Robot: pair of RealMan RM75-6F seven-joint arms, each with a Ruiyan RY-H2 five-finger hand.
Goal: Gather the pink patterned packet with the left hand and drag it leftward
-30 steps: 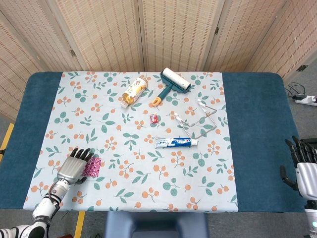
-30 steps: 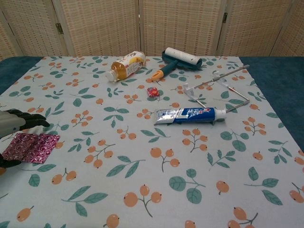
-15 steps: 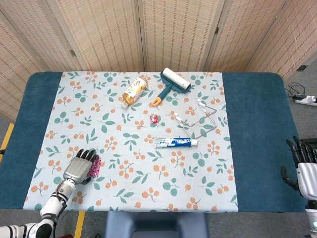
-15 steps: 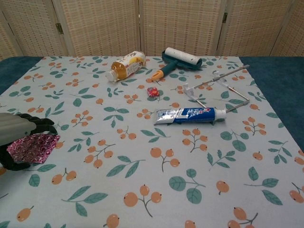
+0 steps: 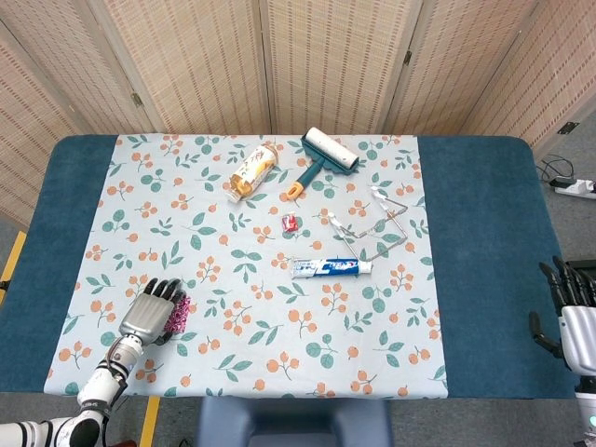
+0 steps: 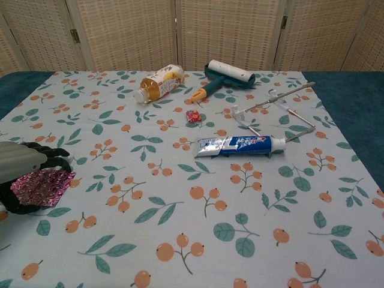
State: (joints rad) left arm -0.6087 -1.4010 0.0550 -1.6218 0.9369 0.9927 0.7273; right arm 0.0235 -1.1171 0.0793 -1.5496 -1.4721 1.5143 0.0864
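My left hand [image 6: 21, 174], grey metal palm with black segmented fingers [image 6: 57, 153], is curled over the pink patterned packet [image 6: 45, 186], clamped on it from above near the left front of the table. The packet is thin, glossy foil, crinkled, bunched up in my fingers; only its right edge shows past my fingers in the head view [image 5: 181, 310]. My right hand [image 5: 570, 312] hangs off the table's right edge, black fingers spread, holding nothing. Surface: a pale tablecloth [image 5: 270, 363] printed with orange berries and green leaves, laid over a dark blue table cover [image 5: 484, 261]. On it, well apart from the packet: a toothpaste tube [image 6: 239, 144], a wire clothes hanger [image 6: 276, 111], a small red wrapped candy [image 6: 193, 116], a lint roller [image 6: 225, 75] with teal frame and orange handle tip, a plastic bottle [image 6: 159, 83] lying on its side. Behind: woven folding screen panels [image 5: 307, 56].
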